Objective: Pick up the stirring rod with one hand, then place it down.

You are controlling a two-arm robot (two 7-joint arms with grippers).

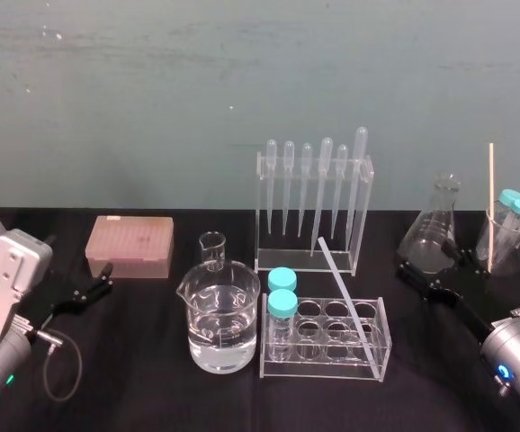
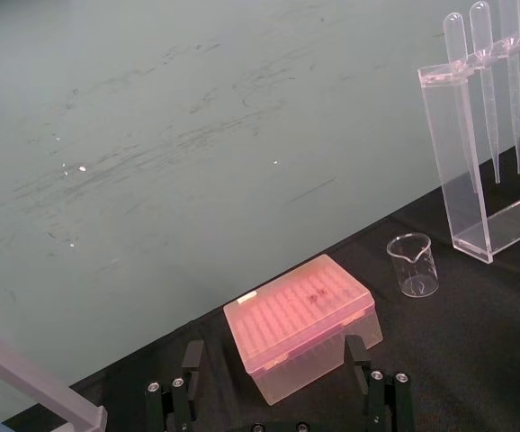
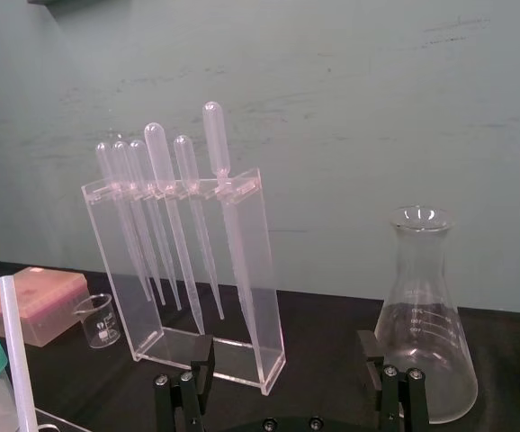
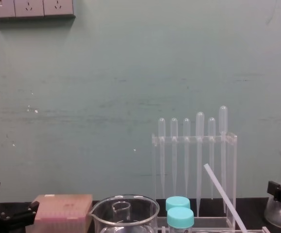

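Both grippers low over table, fingers spread wide, empty: left gripper [image 1: 103,279] near pink tip box [image 1: 130,246], right gripper [image 1: 431,270] by conical flask [image 1: 433,225]. Stirring rod [image 1: 346,288] leans tilted in test-tube rack [image 1: 323,364].

My bench [image 1: 152,382] was black, the box [image 1: 130,245] at ten o'clock pink, the tube caps [image 1: 282,302] teal, the stirring rod [image 1: 346,293] translucent white.
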